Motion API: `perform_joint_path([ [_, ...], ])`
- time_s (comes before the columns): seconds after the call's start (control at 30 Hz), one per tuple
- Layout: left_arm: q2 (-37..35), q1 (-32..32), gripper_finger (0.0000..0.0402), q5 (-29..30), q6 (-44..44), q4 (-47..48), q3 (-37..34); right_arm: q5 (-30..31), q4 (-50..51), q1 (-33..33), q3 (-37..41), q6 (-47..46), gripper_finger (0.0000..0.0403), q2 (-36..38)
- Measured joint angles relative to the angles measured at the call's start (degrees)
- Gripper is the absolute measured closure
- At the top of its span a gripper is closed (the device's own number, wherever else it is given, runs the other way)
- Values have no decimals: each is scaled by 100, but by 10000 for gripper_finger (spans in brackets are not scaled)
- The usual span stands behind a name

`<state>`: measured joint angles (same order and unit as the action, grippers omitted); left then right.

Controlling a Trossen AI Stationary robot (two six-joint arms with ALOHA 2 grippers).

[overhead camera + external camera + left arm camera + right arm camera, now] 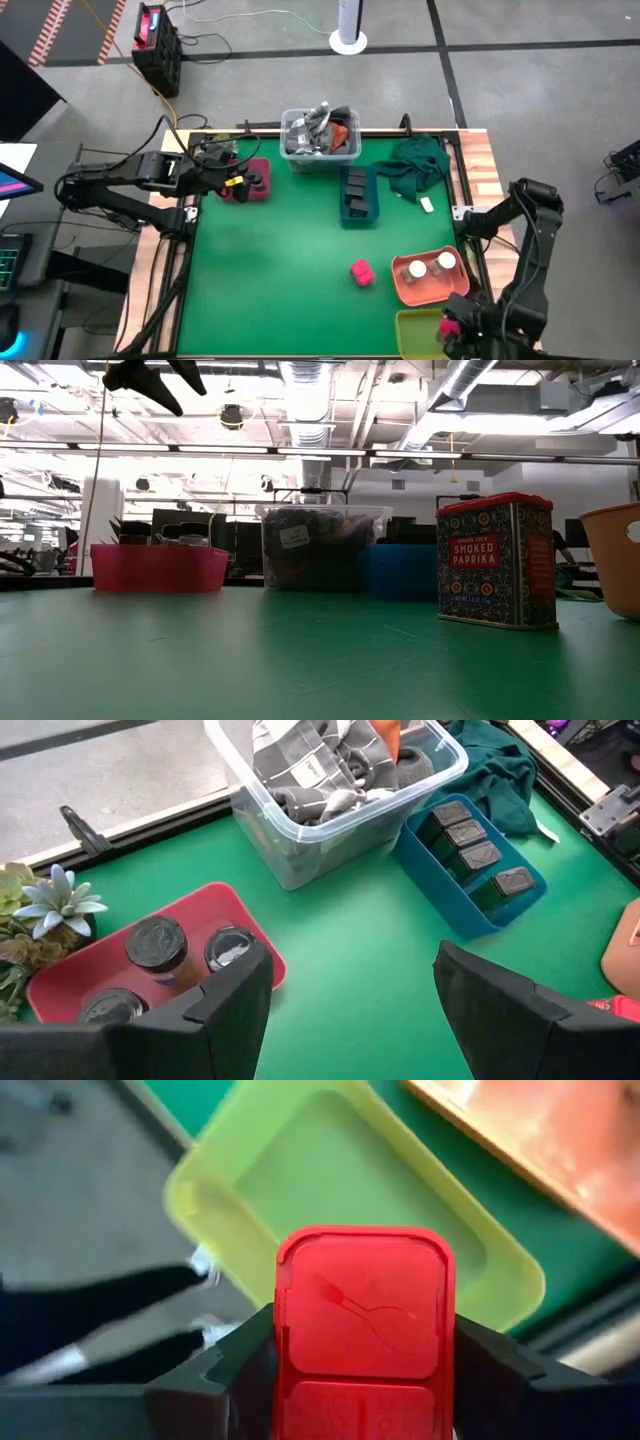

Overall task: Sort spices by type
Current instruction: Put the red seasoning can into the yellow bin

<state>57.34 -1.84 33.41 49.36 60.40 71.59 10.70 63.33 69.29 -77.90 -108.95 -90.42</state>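
Observation:
My right gripper (455, 326) is at the near right corner, shut on a bright pink spice tin (365, 1315) above the yellow-green tray (350, 1190). A second pink tin (362, 272), labelled smoked paprika (495, 560), stands upright on the green mat. Two white-capped jars (428, 266) stand in the orange tray (415, 290). Dark grey boxes (478, 855) fill the blue tray (358, 196). Dark round jars (157, 942) stand in the pink tray (252, 181) at the far left. My left gripper (350, 1000) hovers open above that tray, with nothing between its fingers. My right gripper pinches the tin between its two fingers (490, 1365), which press on two opposite sides (285, 1342) just below the red lid. The fingers come from above, pointing down. The tin is upright, lid up, lifted clear over the yellow-green tray.
A clear bin of clutter (320, 135) stands at the far edge, with a dark green cloth (415, 165) to its right. A small plant (45, 915) sits beside the pink tray. The middle and near left of the green mat (270, 280) are bare.

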Motion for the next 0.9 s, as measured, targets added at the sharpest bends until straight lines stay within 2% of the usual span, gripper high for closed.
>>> perform_joint_path([
  [0.2, -2, 1, 138, 11, -2, 2, 0, 7, 302, 242, 4, -1558, 153, -308],
  [0.9, -1, -1, 138, 10, -90, 24, 0, 131, 238, 160, 45, -1655, 153, -928],
])
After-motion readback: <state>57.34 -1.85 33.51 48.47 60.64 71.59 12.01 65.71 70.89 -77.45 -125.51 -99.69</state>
